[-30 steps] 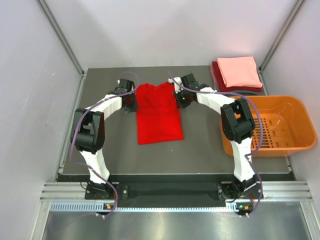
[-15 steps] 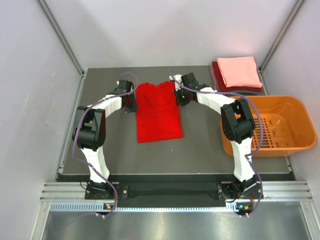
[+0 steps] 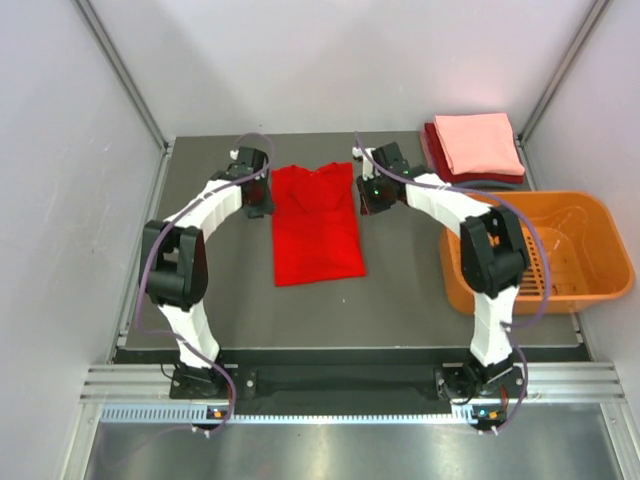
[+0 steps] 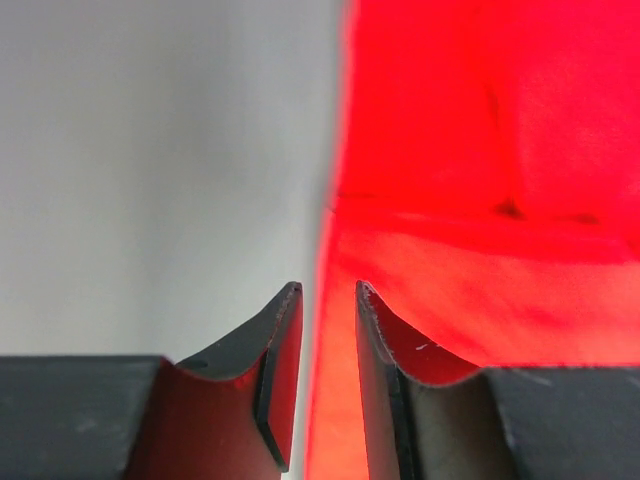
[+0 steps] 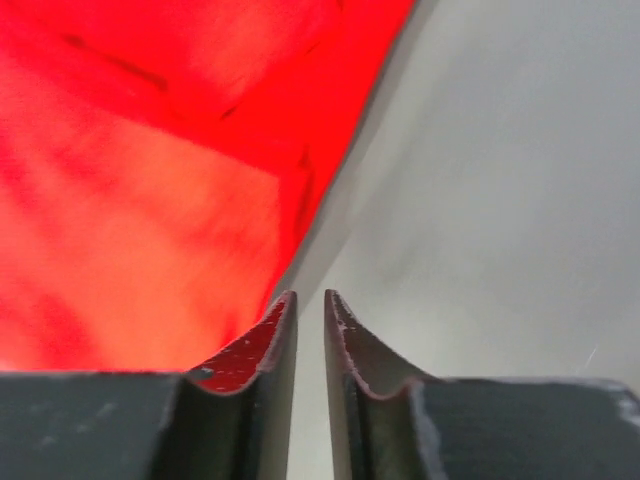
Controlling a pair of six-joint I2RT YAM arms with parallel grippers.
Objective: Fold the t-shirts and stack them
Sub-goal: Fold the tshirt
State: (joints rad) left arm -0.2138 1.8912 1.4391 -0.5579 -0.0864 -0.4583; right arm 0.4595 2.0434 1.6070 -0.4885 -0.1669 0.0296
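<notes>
Bright red cloth t-shirt (image 3: 317,225), folded to a long rectangle, lies flat mid-tabletop (image 3: 400,310), collar end far, hem toward the arm bases. L fingers (image 4: 278,345) sit at its far-left edge and R fingers (image 5: 350,345) at its far-right edge, so the shirt's far end is btwn them.

L wrist view: fingers narrowly parted, nothing clamped. Shirt edge runs under the gap, cloth one side, grey tabletop the other. R wrist view: fingers parted by a slit, holding nothing. Shirt edge slants down to the gap.

Long edges approx straight, near hem slightly skewed. Tabletop shows all round the shirt, widest at its left & right sides.

Far-right corner: stack w/ salmon-pink folded square (image 3: 480,142) on top, dark red folded square (image 3: 431,150) under it. Orange plastic basket (image 3: 560,197) is by the right edge, well apart from the red shirt.
</notes>
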